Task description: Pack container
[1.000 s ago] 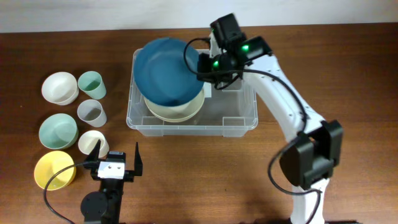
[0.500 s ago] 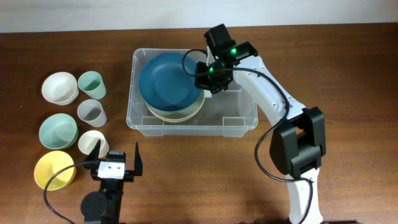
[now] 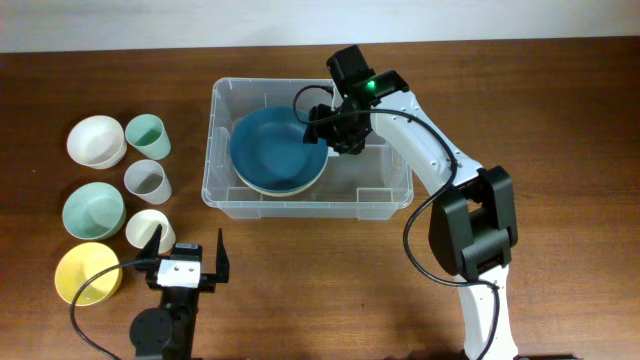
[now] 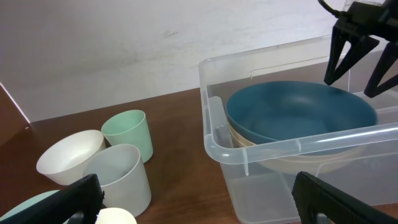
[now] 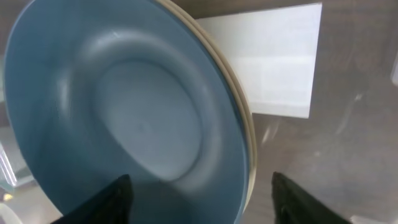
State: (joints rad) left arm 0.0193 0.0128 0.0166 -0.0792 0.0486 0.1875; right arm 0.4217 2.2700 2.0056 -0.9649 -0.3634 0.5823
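Now the blue bowl [image 3: 275, 155] sits nested in the cream bowl [image 3: 292, 188] inside the container [image 3: 390, 195], just 12 o'clock of the table [image 3: 560, 120] centre, with the right gripper [image 3: 324, 130] over its 3 o'clock rim, jaws wide and empty. Placing looks done. Next, I judge, the left gripper [image 3: 188, 244], at 7 o'clock with jaws apart and empty, should fetch the yellow bowl [image 3: 88, 272] beside it.

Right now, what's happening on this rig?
The right gripper, fingers open, hangs over the blue bowl, which sits nested in a cream bowl inside the bin. The left gripper rests open near the front of the table, holding nothing. Six loose cups and bowls stand beside the bin.
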